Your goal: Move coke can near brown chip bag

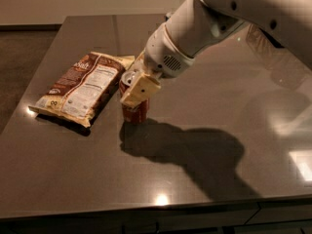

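Note:
The coke can [135, 110] is a short red can with a silver top, upright on the dark table just right of the brown chip bag [83, 87]. The bag lies flat, label panel up, on the left half of the table. My gripper [135, 84] comes in from the upper right and is shut on the coke can, with one cream finger [140, 89] across its front. The can's base is at or just above the table surface. The white arm hides the table behind the can.
The dark table [204, 179] reaches from the near edge to the back wall. The arm's shadow falls on the table right of the can. Bright light reflections lie at the right edge and the front.

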`<control>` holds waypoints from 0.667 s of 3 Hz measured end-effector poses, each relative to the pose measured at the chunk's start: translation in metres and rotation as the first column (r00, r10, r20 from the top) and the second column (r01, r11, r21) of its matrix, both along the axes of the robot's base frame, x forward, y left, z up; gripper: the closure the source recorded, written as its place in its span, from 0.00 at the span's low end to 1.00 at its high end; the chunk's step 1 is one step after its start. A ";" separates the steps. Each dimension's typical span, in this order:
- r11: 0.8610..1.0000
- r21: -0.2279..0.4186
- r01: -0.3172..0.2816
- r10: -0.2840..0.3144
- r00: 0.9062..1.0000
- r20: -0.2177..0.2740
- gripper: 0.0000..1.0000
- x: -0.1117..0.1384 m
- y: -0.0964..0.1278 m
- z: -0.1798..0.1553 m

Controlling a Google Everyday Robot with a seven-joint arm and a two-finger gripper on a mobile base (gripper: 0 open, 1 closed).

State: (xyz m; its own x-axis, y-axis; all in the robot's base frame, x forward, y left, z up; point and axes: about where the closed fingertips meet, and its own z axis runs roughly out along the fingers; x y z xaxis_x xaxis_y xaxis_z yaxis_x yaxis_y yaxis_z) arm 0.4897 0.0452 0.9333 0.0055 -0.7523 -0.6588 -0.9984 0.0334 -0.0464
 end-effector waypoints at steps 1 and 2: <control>1.000 -0.019 0.017 -0.017 1.000 0.002 0.84 0.018 0.012 -0.005; 0.999 -0.041 0.022 -0.023 1.000 -0.010 0.61 0.028 0.025 -0.012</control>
State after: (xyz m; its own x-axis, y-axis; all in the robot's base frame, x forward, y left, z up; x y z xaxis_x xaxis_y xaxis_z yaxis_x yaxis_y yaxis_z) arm 0.5179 0.0700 0.9212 -0.0185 -0.7782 -0.6277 -0.9978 0.0542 -0.0379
